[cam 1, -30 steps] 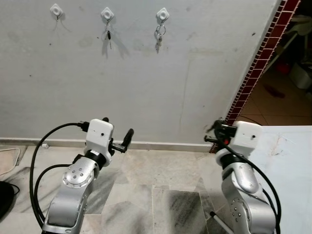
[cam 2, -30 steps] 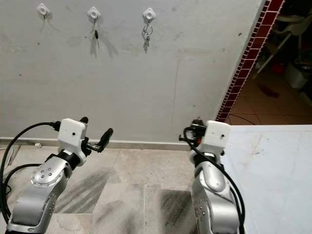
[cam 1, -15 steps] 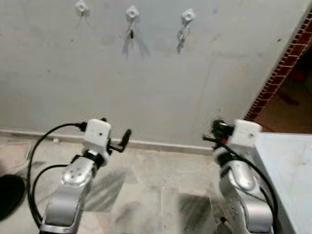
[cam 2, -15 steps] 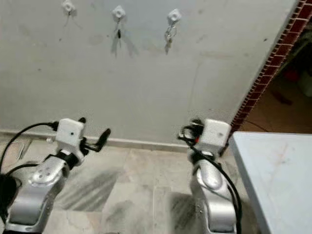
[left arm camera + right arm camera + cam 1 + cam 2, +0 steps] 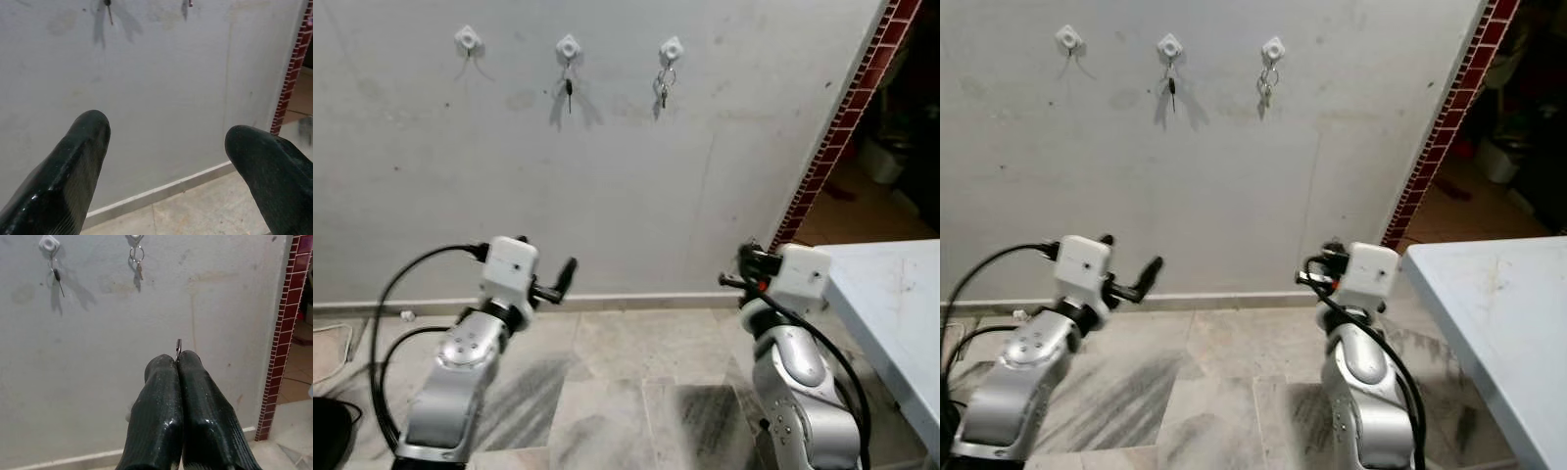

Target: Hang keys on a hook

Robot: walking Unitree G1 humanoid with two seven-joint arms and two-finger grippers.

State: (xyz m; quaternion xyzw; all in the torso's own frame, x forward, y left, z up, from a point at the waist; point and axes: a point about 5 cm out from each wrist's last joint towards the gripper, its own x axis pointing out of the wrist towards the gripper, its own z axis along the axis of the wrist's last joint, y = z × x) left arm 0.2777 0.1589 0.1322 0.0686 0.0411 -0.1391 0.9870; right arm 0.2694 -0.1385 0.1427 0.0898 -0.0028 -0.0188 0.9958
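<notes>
The hanging itself is not yet done. The robot is standing back from a grey wall (image 5: 607, 196) that carries three white hooks high up: the left hook (image 5: 467, 40) looks bare, the middle hook (image 5: 568, 47) is holding a single dark key (image 5: 569, 91), and the right hook (image 5: 672, 48) is already carrying a ring of keys (image 5: 661, 86). Both arms are raised low in front of the body, well below and well apart from the hooks, so what is left, as I judge it, is closing in on the wall, lifting the load to a free hook and letting it go.

The right gripper (image 5: 177, 363) is clenching its two black fingers tightly together, and a thin sliver of a metal ring (image 5: 178, 348) is poking out just past the tips. That is probably the ring of the keys to be hung, though too little of it shows to be sure; the rest is hidden between the fingers. The left gripper (image 5: 166, 139) is standing spread wide with nothing between its fingers, pointing at the wall's lower part near the skirting (image 5: 161, 192).
</notes>
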